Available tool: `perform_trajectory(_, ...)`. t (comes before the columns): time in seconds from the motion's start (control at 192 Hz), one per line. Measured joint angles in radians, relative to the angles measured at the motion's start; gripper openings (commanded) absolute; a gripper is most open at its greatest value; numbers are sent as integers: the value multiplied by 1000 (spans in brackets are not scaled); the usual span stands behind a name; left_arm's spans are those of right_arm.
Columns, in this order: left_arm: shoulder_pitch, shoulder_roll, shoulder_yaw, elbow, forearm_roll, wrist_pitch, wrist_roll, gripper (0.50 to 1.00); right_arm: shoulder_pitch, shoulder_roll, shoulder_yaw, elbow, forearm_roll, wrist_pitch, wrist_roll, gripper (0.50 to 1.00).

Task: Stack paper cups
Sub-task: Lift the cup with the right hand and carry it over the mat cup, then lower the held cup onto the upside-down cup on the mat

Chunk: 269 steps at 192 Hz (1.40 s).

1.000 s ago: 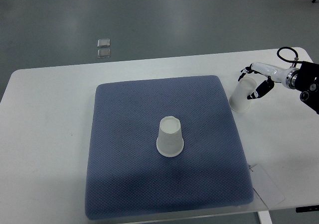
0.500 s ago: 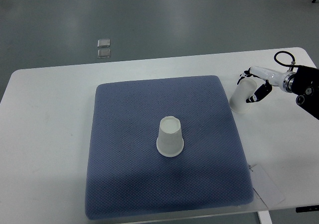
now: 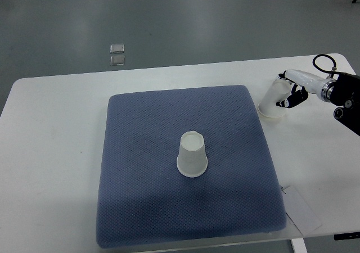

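Top view. The fingers of the right hand are curled around the upper, closed end of a paper cup, white digits on the far side and dark-tipped ones on the near side, so that the cup sits between them and is gripped. This held cup is tilted: its closed end points up and to the right into the hand, while its open rim faces down and to the left, close to the white table, just beside the right edge of the blue mat. Whether the rim touches the table cannot be told. The right arm enters from the right edge, with a black cable looping above the wrist. A second paper cup stands upside down near the middle of the mat, well apart from the hand. A white paper tag lies on the table past the mat's lower right corner.
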<state>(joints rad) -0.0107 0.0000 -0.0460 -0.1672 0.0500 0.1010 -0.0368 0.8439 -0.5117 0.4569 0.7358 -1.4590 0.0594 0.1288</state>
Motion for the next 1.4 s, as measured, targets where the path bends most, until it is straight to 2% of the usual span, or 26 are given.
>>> perform_trajectory(0.151, 0, 0, 0, 0, 0, 0, 0, 1000, 61, -64, 18, 80, 25, 42, 3, 500)
perform_trajectory(0.276, 0, 0, 0, 0, 0, 0, 0, 1000, 122, -114, 54, 164, 87, 139, 6, 500)
perform_trajectory(0.5, 0, 0, 0, 0, 0, 0, 0, 1000, 244, -187, 81, 390, 162, 301, 6, 500)
perform_trajectory(0.693, 0, 0, 0, 0, 0, 0, 0, 1000, 301, -185, 101, 548, 175, 434, 5, 500)
perform_trajectory(0.865, 0, 0, 0, 0, 0, 0, 0, 1000, 326, -138, 104, 624, 176, 527, 3, 500)
perform_trajectory(0.995, 0, 0, 0, 0, 0, 0, 0, 1000, 326, -99, 104, 642, 177, 549, 1, 500)
perform_trajectory(1.401, 0, 0, 0, 0, 0, 0, 0, 1000, 264, -27, 101, 645, 170, 551, -29, 500)
